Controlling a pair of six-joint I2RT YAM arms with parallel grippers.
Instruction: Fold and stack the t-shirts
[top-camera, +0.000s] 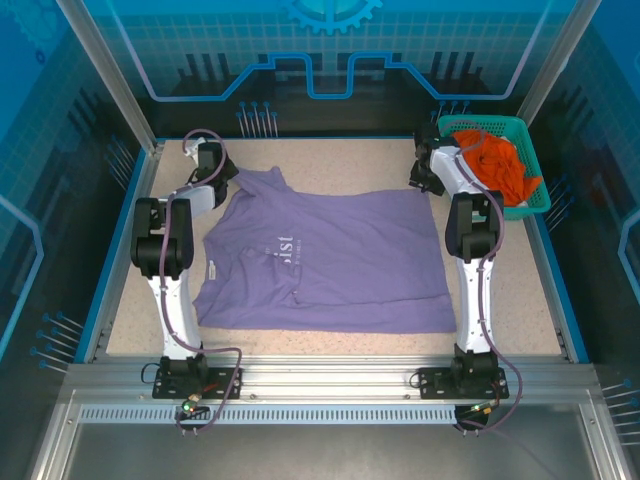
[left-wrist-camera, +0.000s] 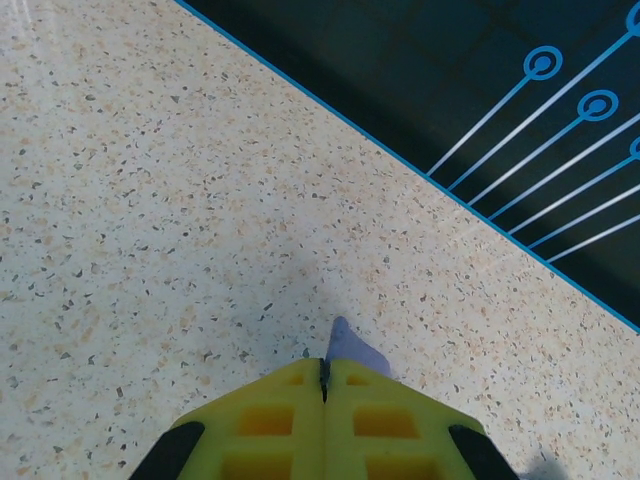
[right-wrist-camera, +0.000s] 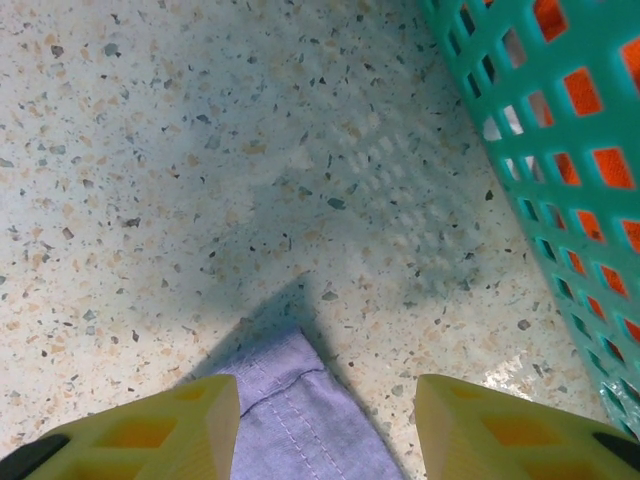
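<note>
The lavender-purple t-shirt lies spread flat on the speckled table, its white lettering partly folded under. My left gripper is at the shirt's far left corner by the collar and sleeve. In the left wrist view it is shut on a pinch of purple fabric that pokes out past the yellow fingertips. My right gripper is at the far right corner. There it stands open, its yellow fingers either side of the hemmed shirt corner. The orange t-shirt lies bunched in the basket.
The teal mesh basket stands at the far right corner of the table, close beside my right gripper, and its wall is just right of the fingers. A blue-edged dark wall runs past the table's far edge.
</note>
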